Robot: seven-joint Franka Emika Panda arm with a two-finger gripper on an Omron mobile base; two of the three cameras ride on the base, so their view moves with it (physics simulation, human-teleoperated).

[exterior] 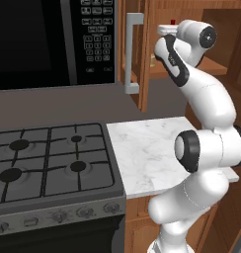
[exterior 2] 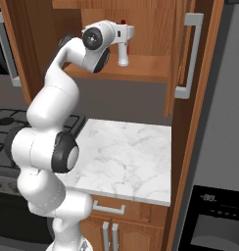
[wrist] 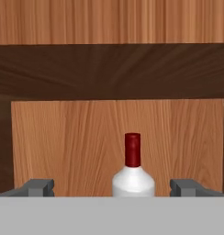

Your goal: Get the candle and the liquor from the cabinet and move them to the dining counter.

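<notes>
far left of the left base view is the stove (exterior: 48, 163) with its black grates, and the microwave (exterior: 53, 42) sits in the upper left of the frame. next over is the small marble tabletop (exterior: 147, 153), lower middle. above it, upper middle to right, the cabinet (exterior 2: 141, 68) hangs open with a grey bar handle (exterior: 132, 52) on the door. the arm reaches up into it, upper right of that frame. in the right base view the liquor (exterior 2: 123, 49) stands upright on the wooden shelf, top middle of the frame, just past the hand. in the hand view the liquor bottle (wrist: 133, 174) sits bottom centre, red cap up, right between the two fingertips (wrist: 38, 187). the end effector (wrist: 116, 188) is spread all the way wide, nothing in it, not touching the bottle. can't make out the candle.
</notes>
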